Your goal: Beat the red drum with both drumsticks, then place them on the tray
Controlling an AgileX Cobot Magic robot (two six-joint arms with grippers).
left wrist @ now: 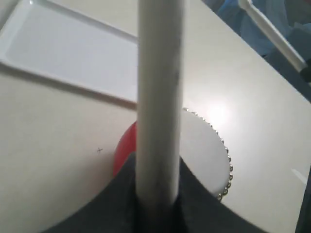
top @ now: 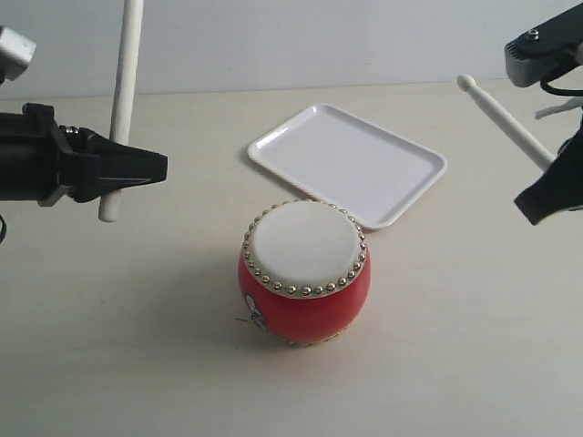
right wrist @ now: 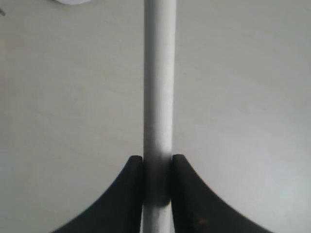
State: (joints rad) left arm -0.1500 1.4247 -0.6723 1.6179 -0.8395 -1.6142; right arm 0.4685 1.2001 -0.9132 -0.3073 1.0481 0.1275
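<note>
My left pincer (top: 137,171) is clamping one drumstick (top: 126,64) upright, left of the red drum (top: 305,273) (tray (top: 364,164) just on its far side). My right pincer (top: 545,193) is squeezing the other drumstick (top: 506,116), seemingly angled toward the tray.

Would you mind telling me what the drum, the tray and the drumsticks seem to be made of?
Drum: glossy red shell, likely lacquered wood or plastic; matte cream skin; shiny gold-coloured metal-looking studs. Tray: glossy white, probably plastic, with highlights along its rim. Drumsticks: matte cream, perhaps painted wood or plastic; no grain shows.
</note>
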